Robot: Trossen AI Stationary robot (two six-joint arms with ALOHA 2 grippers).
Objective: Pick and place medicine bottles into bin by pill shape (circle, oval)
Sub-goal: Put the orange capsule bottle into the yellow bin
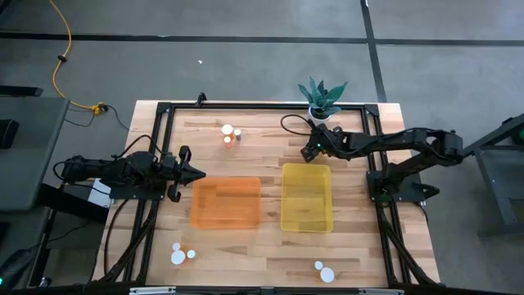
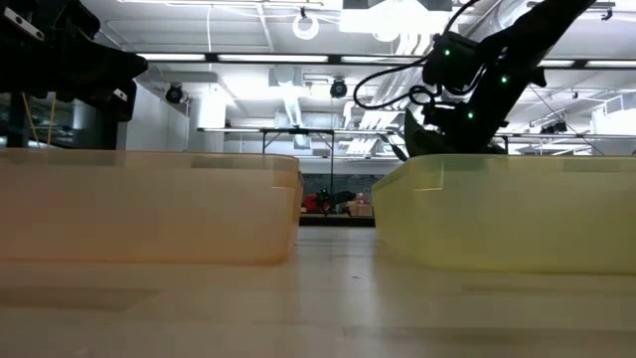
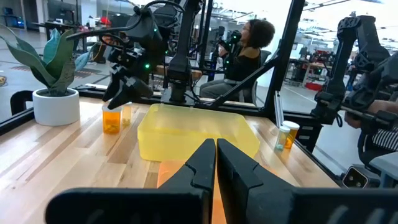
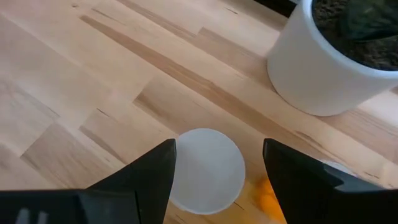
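Wooden desk (image 1: 270,246) carries an orange bin (image 1: 226,202) and a yellow bin (image 1: 307,197) side by side at its middle. Near the far edge, beside the white plant pot (image 4: 323,59), the right gripper (image 4: 217,165) hangs spread over a white-capped medicine bottle (image 4: 206,170). By the left edge, the left gripper (image 3: 216,155) waits, fingers pressed together.

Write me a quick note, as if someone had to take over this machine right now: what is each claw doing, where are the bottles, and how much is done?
Right claw: open, straddling a white-capped bottle beside the plant pot, not yet gripping.
Left claw: shut, empty, waiting at the orange bin's left edge.
Bottles: a pair at the far edge, two at the near left, two at the near right.
Done: nothing seems sorted; the orange bin and the yellow bin look empty.
Left: all bottles.
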